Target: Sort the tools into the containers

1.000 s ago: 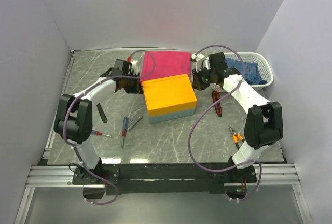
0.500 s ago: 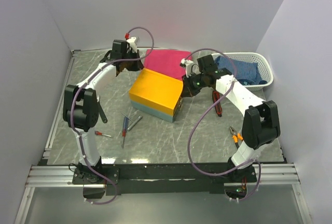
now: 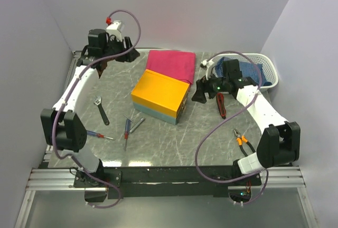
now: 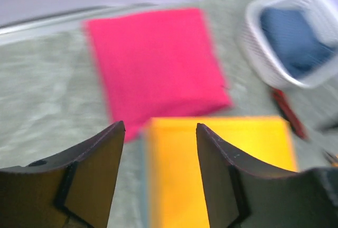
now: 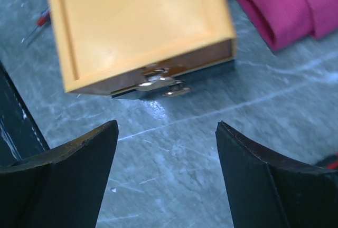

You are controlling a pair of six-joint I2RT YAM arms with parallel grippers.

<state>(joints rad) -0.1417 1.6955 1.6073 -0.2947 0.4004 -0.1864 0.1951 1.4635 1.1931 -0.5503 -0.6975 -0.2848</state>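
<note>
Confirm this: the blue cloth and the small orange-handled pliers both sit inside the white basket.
Not quite. The blue cloth does sit inside the white basket, but the orange-handled pliers lie on the table, outside it. The top external view shows it.

On a grey marbled table (image 3: 174, 141) are laid an orange-topped box (image 3: 161, 92), a pink cloth (image 3: 171, 63) behind it, a white basket (image 3: 268, 62) far right, a wrench (image 3: 100, 110), two screwdrivers (image 3: 99, 134) (image 3: 127, 129) and a thin grey tool (image 3: 137, 125) at left, and a red-and-black utility knife and orange pliers (image 3: 242, 140) at right.
</note>
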